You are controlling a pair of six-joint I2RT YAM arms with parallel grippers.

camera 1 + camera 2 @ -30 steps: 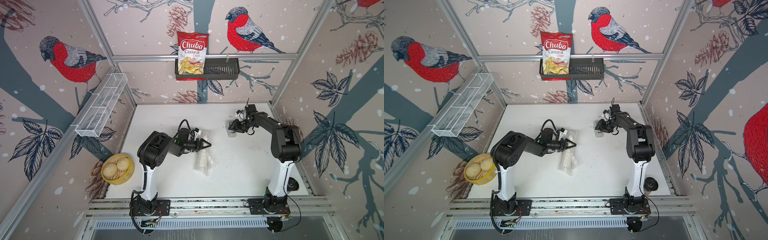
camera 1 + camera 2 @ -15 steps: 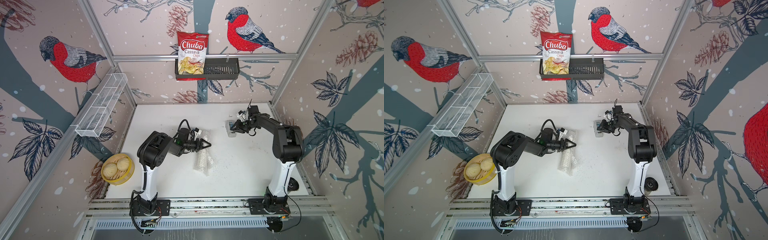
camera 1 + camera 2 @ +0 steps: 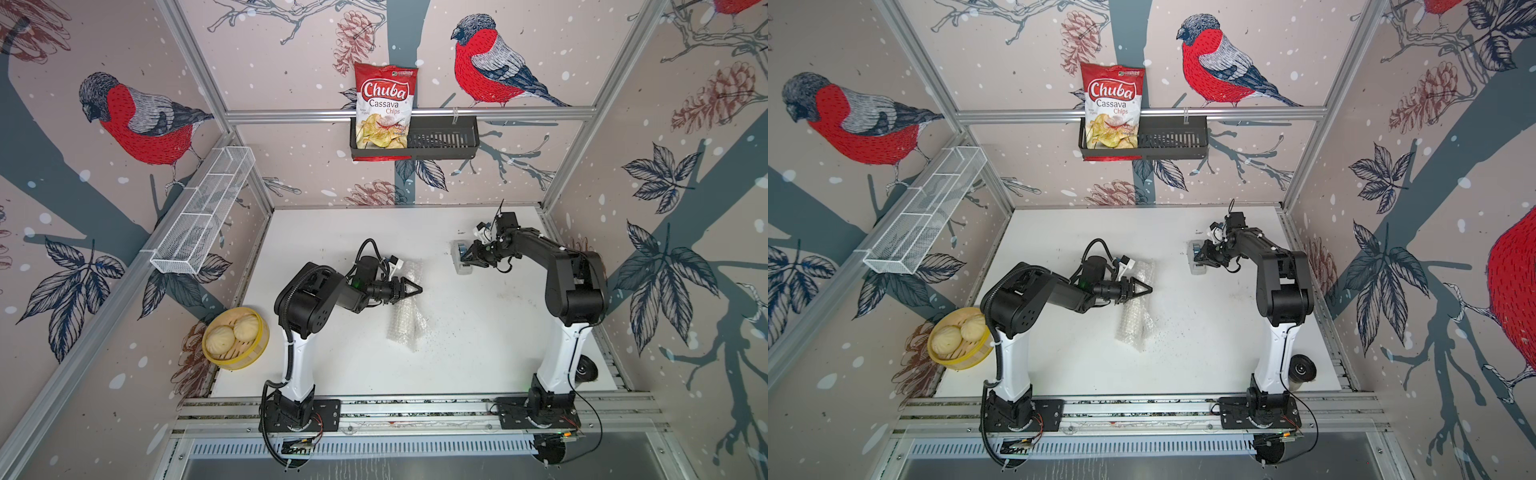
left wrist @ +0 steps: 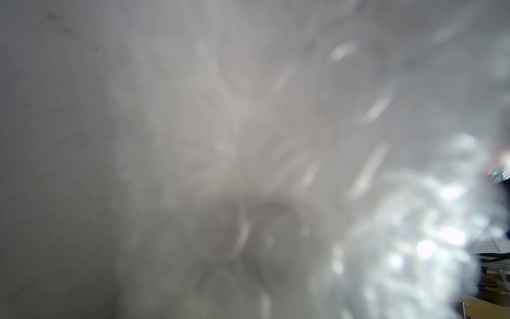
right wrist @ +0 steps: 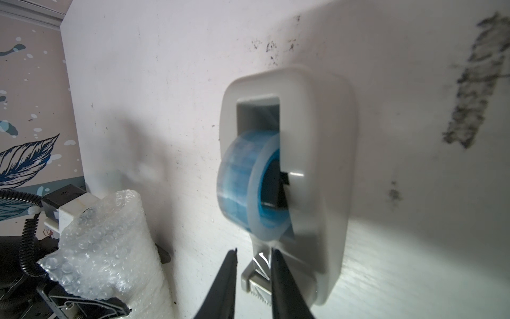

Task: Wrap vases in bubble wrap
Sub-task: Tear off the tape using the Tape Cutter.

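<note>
Only in the right wrist view is the right claw [image 5: 254,252] seen narrowly parted about the free tape end [image 5: 262,261] at the grey tape dispenser [image 5: 325,138], set far right on the bench [image 3: 478,353]. In both top views the bubble wrap [image 3: 405,316] is seen rolled at mid-bench, the left claw [image 3: 417,288] held part open by its grip upon it. The left wrist view is smothered by wrap; the vase cannot be made out.
</note>
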